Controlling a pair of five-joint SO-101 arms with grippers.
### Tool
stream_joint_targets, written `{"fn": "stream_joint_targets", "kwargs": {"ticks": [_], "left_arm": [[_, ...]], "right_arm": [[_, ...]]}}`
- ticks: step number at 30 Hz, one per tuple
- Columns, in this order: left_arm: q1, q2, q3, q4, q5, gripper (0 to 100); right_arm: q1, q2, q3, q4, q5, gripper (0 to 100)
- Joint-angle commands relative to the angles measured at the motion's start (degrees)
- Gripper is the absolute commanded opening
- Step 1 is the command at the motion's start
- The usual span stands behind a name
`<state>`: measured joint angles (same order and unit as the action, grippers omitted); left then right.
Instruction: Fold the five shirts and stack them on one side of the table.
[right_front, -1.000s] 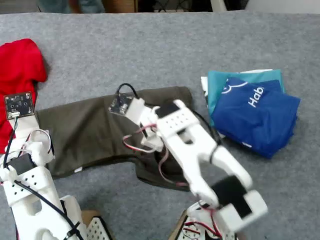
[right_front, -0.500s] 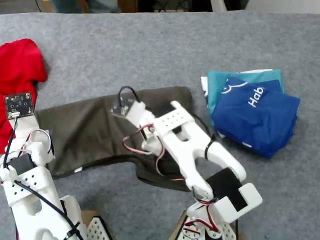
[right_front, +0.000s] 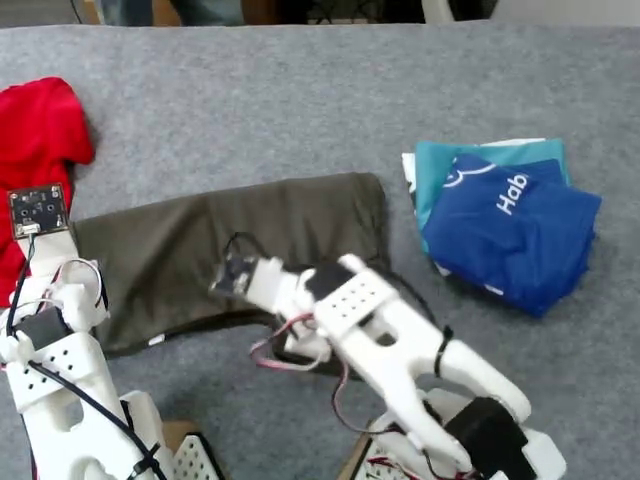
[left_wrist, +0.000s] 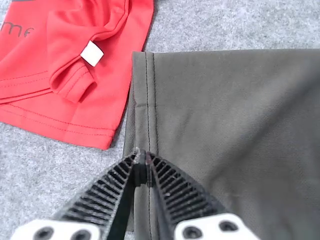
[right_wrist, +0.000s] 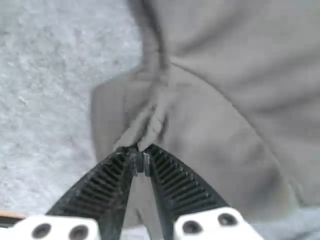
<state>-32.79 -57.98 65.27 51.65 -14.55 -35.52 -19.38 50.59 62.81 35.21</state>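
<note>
Shirt of dark olive fabric (right_front: 300, 215) lies flattened; left gripper (left_wrist: 142, 162) clamps its stitched hem, right gripper (right_wrist: 140, 159) clamps a puckered fold bunched just beyond its fingertips.

Clock read from centre of table (right_front: 300, 90), high view.
- Spread shirt (right_front: 190, 255) flat across centre, long axis 9 to 3.
- Bunched shirt (right_front: 35, 130) out at 10, by the table edge, just beside the spread shirt's 9 o'clock hem.
- Stack of folded shirts (right_front: 510, 225) at 3, near the spread shirt but apart from it.
- Left gripper (left_wrist: 142, 156) at 8, pinched on that 9 o'clock hem.
- Right gripper (right_wrist: 139, 151) at 6, clamped on a fold of the spread shirt's near edge.
</note>
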Motion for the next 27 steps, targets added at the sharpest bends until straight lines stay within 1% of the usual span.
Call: {"fn": "stream_joint_targets", "kwargs": {"ticks": [1, 3, 6, 11, 15, 19, 24, 27], "left_arm": [[0.0, -0.3, -0.2, -1.1, 0.4, 3], [0.0, -0.3, -0.2, -1.1, 0.4, 3], [0.0, -0.3, -0.3, -1.1, 0.4, 3], [0.0, -0.3, -0.2, -1.1, 0.4, 3], [0.0, -0.3, -0.2, -1.1, 0.4, 3], [0.0, -0.3, -0.2, -1.1, 0.4, 3], [0.0, -0.3, -0.2, -1.1, 0.4, 3], [0.0, -0.3, -0.2, -1.1, 0.4, 3]], "right_arm": [[6.3, -2.0, -8.8, 3.1, 1.7, 1.4], [7.7, -1.5, -13.4, 4.0, 1.8, 1.4], [7.6, -0.6, -14.8, 3.2, 1.6, 1.4], [6.2, 3.6, -11.6, 2.0, 1.3, 1.4], [3.4, 5.0, -7.3, -2.7, 0.1, 1.4], [-2.2, 5.8, -2.2, -6.9, -0.7, 1.4], [-11.0, 6.6, 1.5, -7.5, -0.7, 1.4], [-13.4, 6.7, 2.9, -7.7, -0.7, 1.4]]}}
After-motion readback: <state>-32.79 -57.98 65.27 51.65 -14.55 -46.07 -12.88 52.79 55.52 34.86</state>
